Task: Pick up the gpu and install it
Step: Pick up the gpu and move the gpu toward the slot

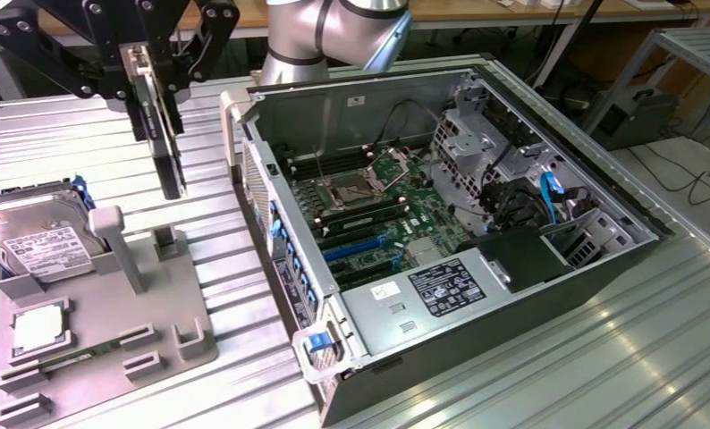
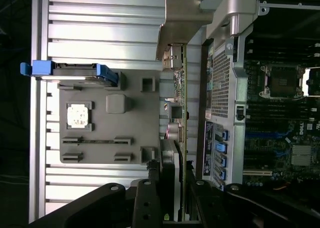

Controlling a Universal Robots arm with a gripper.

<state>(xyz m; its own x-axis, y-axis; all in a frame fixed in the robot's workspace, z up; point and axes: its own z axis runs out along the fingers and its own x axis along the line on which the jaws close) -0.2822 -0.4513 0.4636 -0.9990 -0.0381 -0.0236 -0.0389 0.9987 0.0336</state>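
The gpu hangs upright in the air, a thin card seen edge-on, with my gripper shut on its upper part. It is above the table, between the grey fixture and the open computer case. In the wrist view the gpu runs away from my gripper, showing its green board edge and, at its far end, its silver end bracket. The case's motherboard lies exposed, with blue expansion slots near the case's rear wall.
On the grey fixture stand a silver hard drive in a blue frame and a small square CPU chip. The case wall rises close beside the card. The ribbed metal table extends around both.
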